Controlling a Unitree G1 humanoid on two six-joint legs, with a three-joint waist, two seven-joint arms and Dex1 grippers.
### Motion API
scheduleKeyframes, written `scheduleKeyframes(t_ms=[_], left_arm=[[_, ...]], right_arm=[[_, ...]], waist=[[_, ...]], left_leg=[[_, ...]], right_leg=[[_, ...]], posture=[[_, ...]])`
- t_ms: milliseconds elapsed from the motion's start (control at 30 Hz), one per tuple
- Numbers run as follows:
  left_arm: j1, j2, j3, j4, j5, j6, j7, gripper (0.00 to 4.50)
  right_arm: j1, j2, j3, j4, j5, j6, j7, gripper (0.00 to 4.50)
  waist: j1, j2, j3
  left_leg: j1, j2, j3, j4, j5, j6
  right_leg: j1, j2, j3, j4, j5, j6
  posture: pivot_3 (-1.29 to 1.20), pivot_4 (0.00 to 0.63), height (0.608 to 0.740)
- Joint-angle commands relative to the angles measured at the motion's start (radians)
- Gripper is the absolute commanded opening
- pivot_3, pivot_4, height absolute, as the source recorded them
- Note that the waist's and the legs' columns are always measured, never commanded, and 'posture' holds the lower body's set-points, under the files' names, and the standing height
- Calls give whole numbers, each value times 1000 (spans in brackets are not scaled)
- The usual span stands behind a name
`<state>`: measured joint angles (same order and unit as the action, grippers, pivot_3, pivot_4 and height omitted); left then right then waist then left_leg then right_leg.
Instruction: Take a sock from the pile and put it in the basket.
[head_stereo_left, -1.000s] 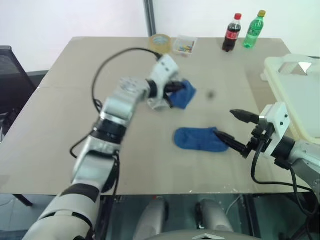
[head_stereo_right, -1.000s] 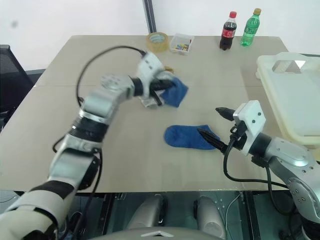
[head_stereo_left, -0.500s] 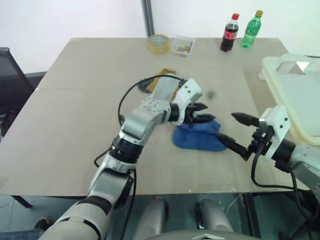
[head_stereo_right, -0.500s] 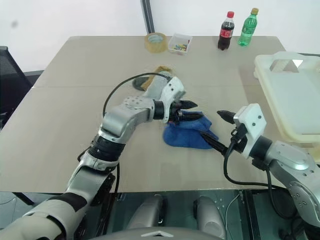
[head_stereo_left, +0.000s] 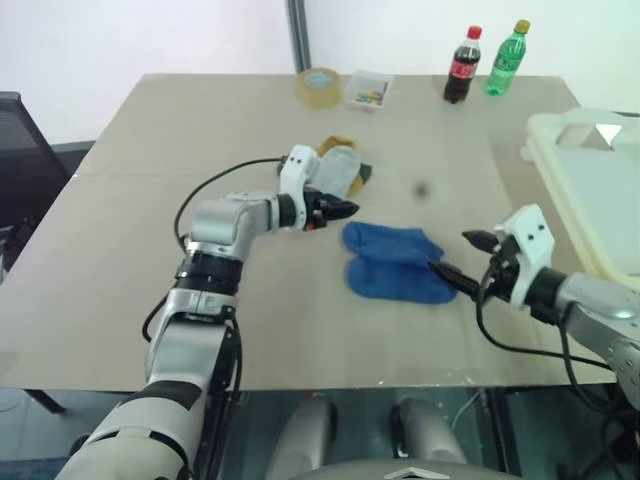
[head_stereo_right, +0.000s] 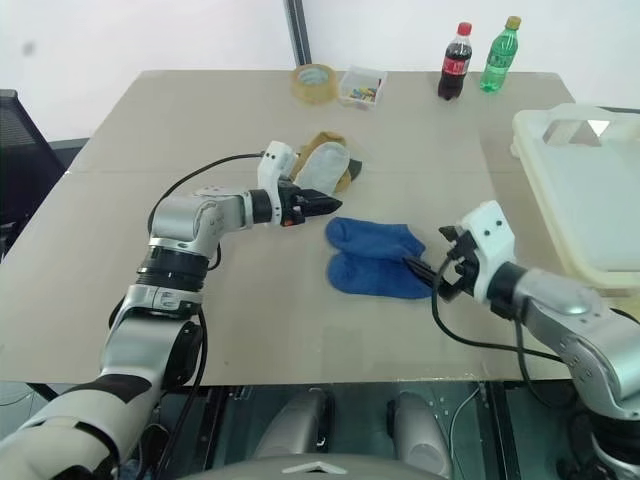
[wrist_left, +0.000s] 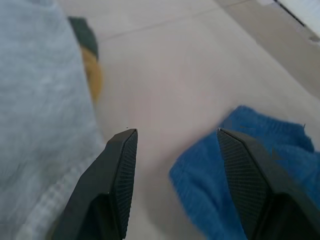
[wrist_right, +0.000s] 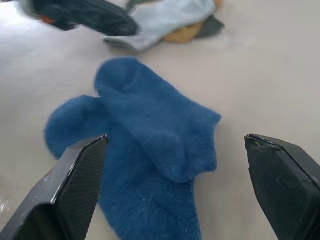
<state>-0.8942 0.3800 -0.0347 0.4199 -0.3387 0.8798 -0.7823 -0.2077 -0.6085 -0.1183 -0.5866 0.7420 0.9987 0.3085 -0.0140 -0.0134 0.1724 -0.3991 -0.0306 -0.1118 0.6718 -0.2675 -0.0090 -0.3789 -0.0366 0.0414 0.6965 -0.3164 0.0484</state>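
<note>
Lying overlapped on the counter, two blue socks sit between both grippers. Left gripper jaws released beside the pile; right gripper jaws spread wide, empty.

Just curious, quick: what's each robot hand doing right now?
Left gripper: open, holding nothing.
Right gripper: open wide, holding nothing.

Pile: light grey sock on top, mustard yellow and dark green socks showing beneath its edges, lying flat mid-table. Two blue socks lie apart from pile, nearer table's front edge: one overlapping other, both flat, soft and fuzzy. Basket: large pale cream plastic, rounded rim, handle cut-out at far end, standing at table's right edge, well apart from socks.
</note>
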Motion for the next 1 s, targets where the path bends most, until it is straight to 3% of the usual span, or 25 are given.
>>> scheduleKeyframes(t_ms=[33, 133, 233, 500, 933, 1000], left_arm=[[-8, -23, 46, 4, -39, 2, -3, 2710], [14, -19, 55, -17, -66, 35, -32, 2710], [29, -8, 62, -15, -71, 40, -29, 2778], [64, 2, 60, -29, -77, 48, -20, 2778], [92, -25, 12, -37, -63, 68, -38, 2778], [91, -24, 12, -31, -61, 67, -40, 2259]], right_arm=[[-70, 75, -30, 66, 40, 163, -118, 4500], [-113, 111, -44, 113, 34, 230, -153, 4500], [-135, 144, -69, 133, 43, 275, -173, 3666], [-164, 210, -93, 137, 54, 300, -169, 51], [-166, 219, -87, 136, 26, 299, -161, 51], [-165, 217, -84, 133, 19, 297, -160, 0]], waist=[[2, 0, 0], [-2, 0, 0], [-5, 0, 0], [-14, 0, 0], [-27, 1, 0], [-27, 1, 0]], left_leg=[[0, 0, 0, 0, 0, 0], [0, 0, 0, 0, 0, 0], [0, 0, 0, -1, 0, 0], [0, 0, 1, -1, 0, 0], [0, 0, 1, -1, 0, 0], [0, 0, 1, -1, 0, 0]], right_leg=[[0, 0, 0, 0, 0, 0], [0, 0, 0, 0, 0, 0], [-1, 0, 0, 0, 0, 0], [-2, 0, 1, 1, 0, 0], [-2, 0, 1, 2, 0, 0], [-2, 0, 1, 2, 0, 0]], posture=[[0, 150, 740], [0, 150, 740], [0, 150, 740], [0, 150, 740], [0, 150, 740], [0, 150, 740]])
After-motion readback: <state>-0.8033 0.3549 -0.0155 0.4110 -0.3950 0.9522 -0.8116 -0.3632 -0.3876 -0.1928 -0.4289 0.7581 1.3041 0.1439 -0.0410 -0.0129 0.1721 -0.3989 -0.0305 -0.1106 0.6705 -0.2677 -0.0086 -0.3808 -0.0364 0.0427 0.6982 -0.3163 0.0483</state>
